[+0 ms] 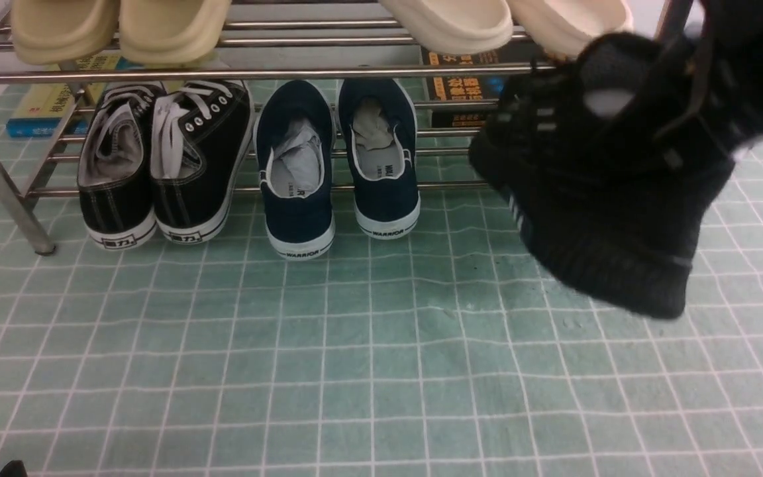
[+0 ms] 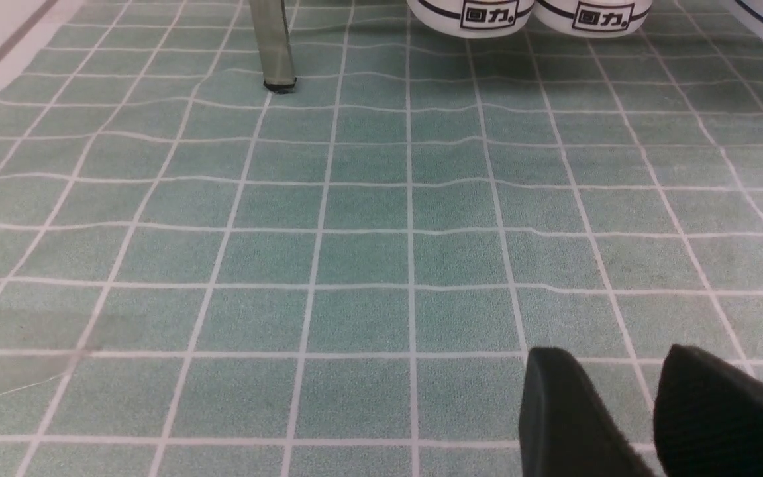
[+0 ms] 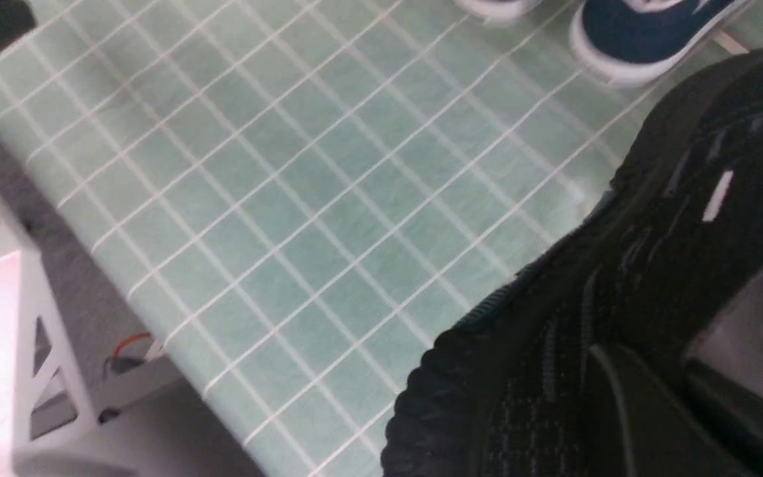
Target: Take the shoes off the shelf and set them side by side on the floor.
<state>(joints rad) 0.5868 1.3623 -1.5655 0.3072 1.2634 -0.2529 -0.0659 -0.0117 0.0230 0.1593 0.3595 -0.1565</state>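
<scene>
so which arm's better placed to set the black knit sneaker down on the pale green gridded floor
Likely the right: its gripper already grips the black knit sneaker above the pale green gridded floor. The left gripper hangs empty, away from it.

Showing matte black on the left claw [image 2: 613,359], rounded at both blunt tips, and over on the right claw [image 3: 646,361], dark again, slim-fingered, with paler grey edges!
</scene>
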